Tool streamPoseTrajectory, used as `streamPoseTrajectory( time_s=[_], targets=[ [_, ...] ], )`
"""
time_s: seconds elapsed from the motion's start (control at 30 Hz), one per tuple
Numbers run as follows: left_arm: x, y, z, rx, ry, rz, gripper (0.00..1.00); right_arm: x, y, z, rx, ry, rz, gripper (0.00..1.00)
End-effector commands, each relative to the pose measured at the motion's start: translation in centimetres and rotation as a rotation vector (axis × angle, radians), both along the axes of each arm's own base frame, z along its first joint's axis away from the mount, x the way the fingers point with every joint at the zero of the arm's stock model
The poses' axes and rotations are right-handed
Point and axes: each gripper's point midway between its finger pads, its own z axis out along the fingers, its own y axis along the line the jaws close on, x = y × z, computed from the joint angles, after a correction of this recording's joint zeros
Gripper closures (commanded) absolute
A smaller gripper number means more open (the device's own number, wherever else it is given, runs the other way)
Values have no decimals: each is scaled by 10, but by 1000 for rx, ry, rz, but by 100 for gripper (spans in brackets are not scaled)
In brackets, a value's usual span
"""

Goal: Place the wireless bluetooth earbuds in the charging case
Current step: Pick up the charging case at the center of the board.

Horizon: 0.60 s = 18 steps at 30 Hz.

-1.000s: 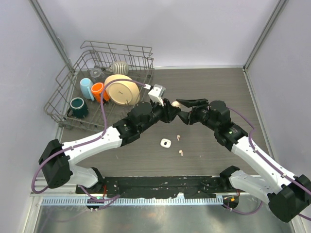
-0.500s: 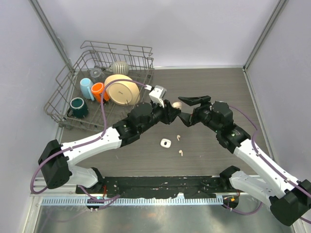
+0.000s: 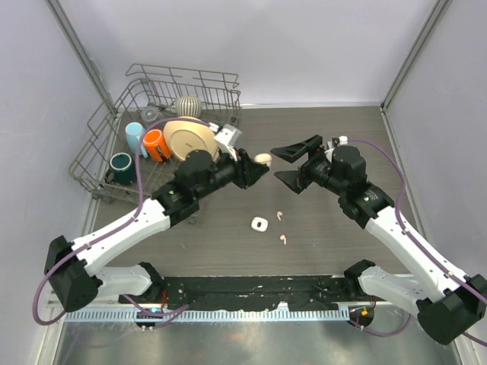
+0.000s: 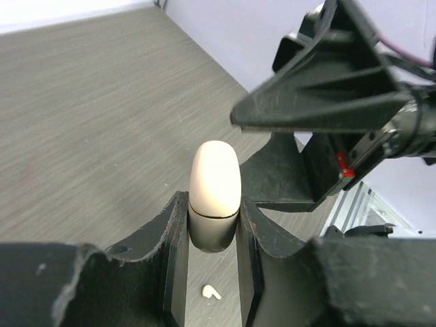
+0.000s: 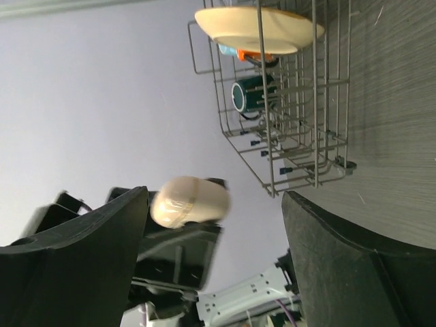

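The charging case (image 4: 214, 194), a cream oval with its lid down, lies sideways in my left gripper (image 4: 212, 201), which is shut on its lower half. From above the charging case (image 3: 262, 159) hangs over the middle of the table at the left gripper's (image 3: 256, 167) tip. My right gripper (image 3: 292, 163) is open wide just right of it, not touching. In the right wrist view the case (image 5: 189, 201) floats near the left finger of the right gripper (image 5: 214, 197). Two white earbuds (image 3: 280, 215) (image 3: 283, 239) lie on the table below; one earbud (image 4: 212, 292) shows between my left fingers.
A wire dish rack (image 3: 103, 148) with cups and a cream plate (image 3: 190, 139) stands at the back left, also seen as the rack (image 5: 286, 102) behind my right fingers. A small white piece (image 3: 259, 224) lies beside the earbuds. Grey walls close in on both sides.
My right gripper has opened wide. The left arm has carried the case slightly left and back.
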Motion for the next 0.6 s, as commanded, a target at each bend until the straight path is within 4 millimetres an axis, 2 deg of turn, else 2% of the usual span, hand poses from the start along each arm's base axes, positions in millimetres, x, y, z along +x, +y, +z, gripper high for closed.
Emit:
streamPoseTrajectory(
  time_s=[0.0,0.03,0.2,0.37,0.57],
  targets=[
    [-14,27,46,-89,-83,-128,100,-20,26,19,-11,-133,273,15],
    [-23,33,48,-101,-103,-162,100,-20,30,29,25,-171,291,15],
    [-24,50,49,-104,-157,-172,100,-30,34,49,112,-235,339,15],
    [-32,46,49,-118,-168,-229,100,-36,39,64,188,-249,387,14],
    [-27,42,47,-138,-159,-228,100,-37,48,67,238,-221,437,14]
  ],
)
